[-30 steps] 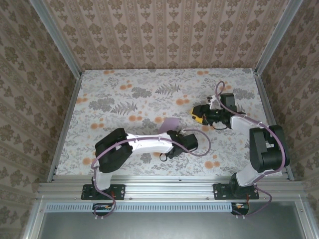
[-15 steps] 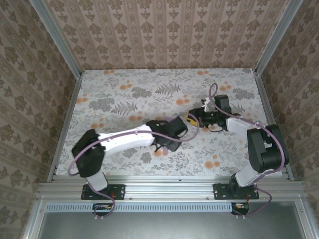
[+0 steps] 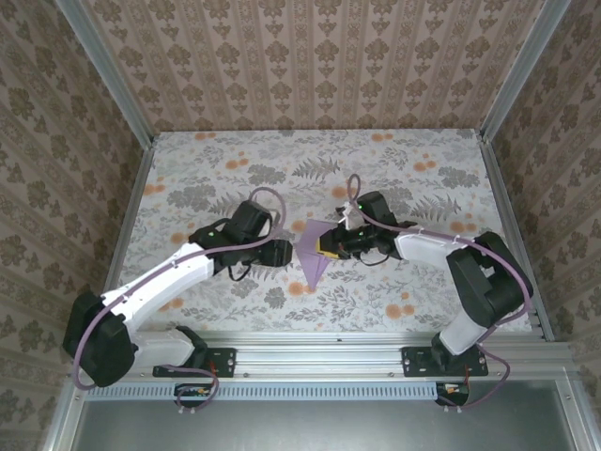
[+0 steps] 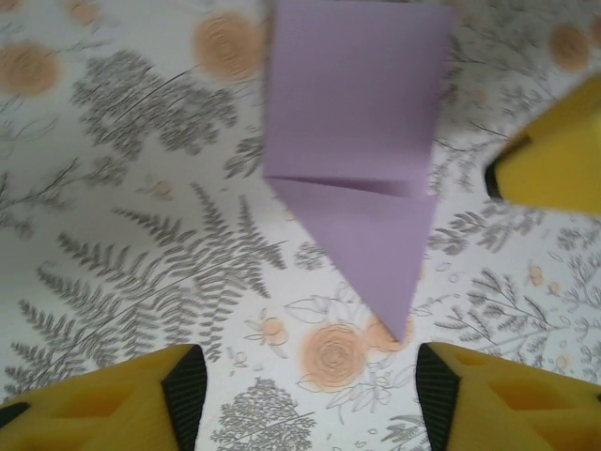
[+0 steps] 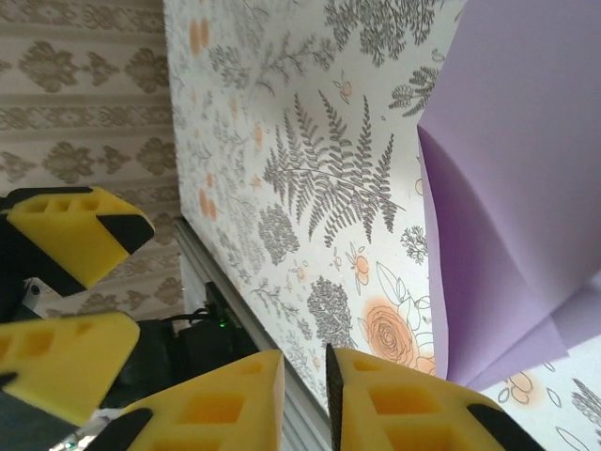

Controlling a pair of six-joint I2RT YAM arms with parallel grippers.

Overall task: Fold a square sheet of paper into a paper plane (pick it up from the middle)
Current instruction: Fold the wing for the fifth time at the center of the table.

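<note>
1. The bench (image 3: 404,150) is lit evenly from above; only short, soft shadows are cast under the arms (image 3: 169,274).
2. In the left wrist view the lavender paper (image 4: 352,141) is rendered slightly soft, with a faint shadow thrown along its left edge.
3. The fingers (image 4: 113,404) of the left claw (image 4: 305,385) are blurred at the lower corners.
4. In the right wrist view the fingers (image 5: 413,404) of the right claw (image 5: 305,362) are defocused, and the paper's inner fold is shaded darker.
</note>
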